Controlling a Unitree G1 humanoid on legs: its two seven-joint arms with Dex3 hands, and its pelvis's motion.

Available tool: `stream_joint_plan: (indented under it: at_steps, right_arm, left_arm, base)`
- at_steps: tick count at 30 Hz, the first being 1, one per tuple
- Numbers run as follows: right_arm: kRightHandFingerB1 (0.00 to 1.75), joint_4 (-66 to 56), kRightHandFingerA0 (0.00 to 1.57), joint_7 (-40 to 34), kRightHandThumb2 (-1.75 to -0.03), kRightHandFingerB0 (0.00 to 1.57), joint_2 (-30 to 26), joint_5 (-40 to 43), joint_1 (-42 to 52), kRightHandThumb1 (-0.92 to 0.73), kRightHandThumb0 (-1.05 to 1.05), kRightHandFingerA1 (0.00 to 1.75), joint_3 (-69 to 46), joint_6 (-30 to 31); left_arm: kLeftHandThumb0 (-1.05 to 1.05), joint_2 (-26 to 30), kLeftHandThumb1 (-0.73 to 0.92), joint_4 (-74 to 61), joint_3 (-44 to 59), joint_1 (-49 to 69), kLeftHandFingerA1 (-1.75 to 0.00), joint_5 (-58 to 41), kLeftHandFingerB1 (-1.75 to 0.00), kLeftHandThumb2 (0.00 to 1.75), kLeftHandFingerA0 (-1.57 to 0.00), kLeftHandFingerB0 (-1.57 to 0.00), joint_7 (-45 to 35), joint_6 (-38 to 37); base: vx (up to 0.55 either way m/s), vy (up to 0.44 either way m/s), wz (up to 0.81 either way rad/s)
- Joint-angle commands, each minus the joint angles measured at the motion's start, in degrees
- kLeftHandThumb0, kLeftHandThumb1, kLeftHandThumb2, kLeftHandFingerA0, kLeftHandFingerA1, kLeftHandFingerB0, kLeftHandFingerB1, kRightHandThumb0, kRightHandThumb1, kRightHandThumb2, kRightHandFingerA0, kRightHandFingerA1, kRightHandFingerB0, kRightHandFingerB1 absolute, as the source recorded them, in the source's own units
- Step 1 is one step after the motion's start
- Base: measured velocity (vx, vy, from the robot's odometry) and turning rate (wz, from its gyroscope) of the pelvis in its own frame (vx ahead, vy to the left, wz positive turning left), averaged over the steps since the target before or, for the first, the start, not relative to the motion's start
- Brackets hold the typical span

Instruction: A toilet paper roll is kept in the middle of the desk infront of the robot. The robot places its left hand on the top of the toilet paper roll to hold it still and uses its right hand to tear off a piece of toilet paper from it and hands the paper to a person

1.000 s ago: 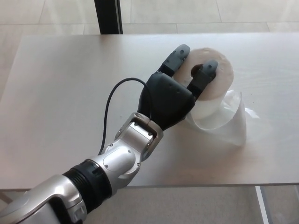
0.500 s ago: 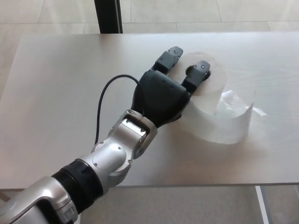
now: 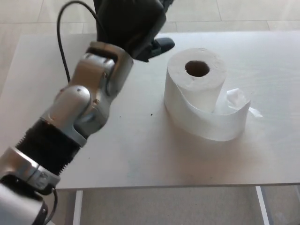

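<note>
Toilet paper roll (image 3: 197, 86) stands upright on the pale counter (image 3: 140, 150), core hole facing up, right of centre. A loose tail of paper (image 3: 232, 119) curls out round its right side and lies on the counter. Left hand (image 3: 133, 23) raised at the top edge, clear of the roll, holding nothing; mostly cropped, so finger spread cannot be told. Black cable (image 3: 63, 42) loops beside the forearm. Nothing covers the roll. Right hand not visible.
</note>
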Motion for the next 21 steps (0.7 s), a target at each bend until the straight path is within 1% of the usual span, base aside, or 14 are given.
stream_joint_plan:
  at_steps: [1,3,4,6,8,9,10,13,14,16,17,18,19,21]
  right_arm:
    - [0.00,-5.8,0.00,7.3,-0.94,0.05,-2.3,3.7,3.7,-0.65,-1.01,0.19,-4.3,8.2]
    - [0.00,-8.4,0.00,8.3,-0.96,0.03,-3.1,4.5,6.6,-0.67,-1.02,0.17,-7.3,8.5]
    - [0.00,-10.0,0.00,8.5,-0.92,0.06,-2.4,5.6,8.7,-0.63,-0.96,0.20,-10.0,8.3]
    - [0.00,-12.4,0.00,12.6,-0.95,0.00,-2.8,8.6,16.6,-0.64,-0.95,0.25,-21.5,5.5]
    - [0.00,-14.2,0.00,13.1,-0.95,0.00,-2.3,8.9,18.5,-0.64,-0.95,0.25,-22.9,6.0]
    - [0.00,-12.9,0.00,16.2,-0.97,0.00,-2.2,9.8,23.5,-0.66,-0.96,0.32,-30.7,2.5]
    - [0.00,-14.1,0.00,16.6,-0.93,0.00,-0.5,11.0,25.0,-0.62,-0.92,0.31,-35.8,4.4]
    - [0.00,-13.9,0.00,18.5,-0.96,0.00,0.7,10.9,30.7,-0.67,-1.01,0.23,-45.6,5.1]
    - [0.04,-10.0,0.00,18.5,-0.96,0.11,3.9,13.2,34.3,-0.67,-1.05,0.19,-54.8,3.3]
    - [0.02,-7.0,0.00,18.4,-0.93,0.11,5.1,13.9,37.6,-0.65,-0.99,0.22,-59.7,1.8]
    - [0.02,-5.2,0.00,18.1,-0.94,0.07,5.5,13.9,39.6,-0.67,-1.00,0.21,-62.2,1.9]
    - [0.08,-2.6,0.00,17.4,-0.94,0.00,6.2,14.2,41.4,-0.64,-0.93,0.26,-64.0,0.0]
    - [0.01,-0.7,0.00,16.9,-0.89,0.08,7.0,14.9,43.1,-0.62,-0.92,0.26,-65.7,-1.4]
    - [0.05,2.2,0.00,15.1,-0.92,0.00,7.6,15.0,44.6,-0.63,-0.90,0.26,-66.9,-3.5]
  left_arm:
    - [-0.68,7.2,0.57,-12.6,9.2,-0.4,0.00,-14.7,0.00,0.75,0.00,0.00,-18.0,-3.3]
    - [-0.63,9.4,0.56,-22.7,14.5,6.0,0.00,-22.1,0.00,0.77,0.00,0.00,-22.6,-0.9]
    - [-0.57,10.1,0.65,-27.3,17.1,9.1,0.00,-25.4,0.00,0.59,0.00,0.00,-24.5,0.9]
    - [-0.75,11.2,0.73,-43.6,32.7,26.0,0.00,-37.5,0.00,0.61,0.00,0.00,-28.5,6.9]
    - [-0.75,11.2,0.73,-45.7,33.9,27.9,0.00,-38.3,0.00,0.61,0.00,0.00,-29.4,7.7]
    - [-0.66,8.9,0.68,-50.1,47.0,40.2,0.00,-44.1,0.00,0.60,0.00,0.00,-30.9,9.9]
    - [-0.63,6.7,0.69,-50.6,53.4,45.8,0.00,-47.2,0.00,0.61,0.00,0.00,-31.4,10.7]
    - [-0.67,1.8,0.59,-49.5,66.8,57.4,0.00,-51.7,0.00,0.79,0.00,0.00,-30.2,10.4]
    - [-0.65,-3.1,0.59,-46.4,77.2,65.9,0.00,-52.3,0.00,0.73,0.00,-0.02,-28.0,12.8]
    - [-0.62,-4.6,0.60,-41.2,81.9,71.7,-0.01,-54.6,0.00,0.71,0.00,-0.03,-27.1,10.0]
    - [-0.60,-5.6,0.67,-37.7,84.2,74.3,0.00,-56.7,-0.12,0.60,0.00,0.00,-26.4,8.4]
    - [-0.70,-6.6,0.39,-34.0,86.6,75.8,-0.37,-58.9,-0.20,0.80,0.00,0.00,-25.1,7.5]
    - [-0.61,-6.5,0.66,-29.4,87.9,77.9,0.00,-60.3,-0.07,0.60,0.00,0.00,-24.8,3.9]
    - [-0.60,-6.0,0.66,-22.5,89.3,79.2,0.00,-61.5,-0.02,0.66,0.00,0.00,-24.1,0.1]
  base:
    - [0.00,0.000,0.00]
    - [0.00,0.000,0.00]
    - [0.00,0.000,0.00]
    - [0.00,0.000,0.00]
    - [0.00,0.000,0.00]
    - [0.00,0.000,0.00]
    - [0.00,0.000,0.00]
    - [0.00,0.000,0.00]
    - [0.00,0.000,0.00]
    - [0.00,0.000,0.00]
    - [0.00,0.000,0.00]
    - [0.00,0.000,0.00]
    - [0.00,0.000,0.00]
    - [0.00,0.000,0.00]
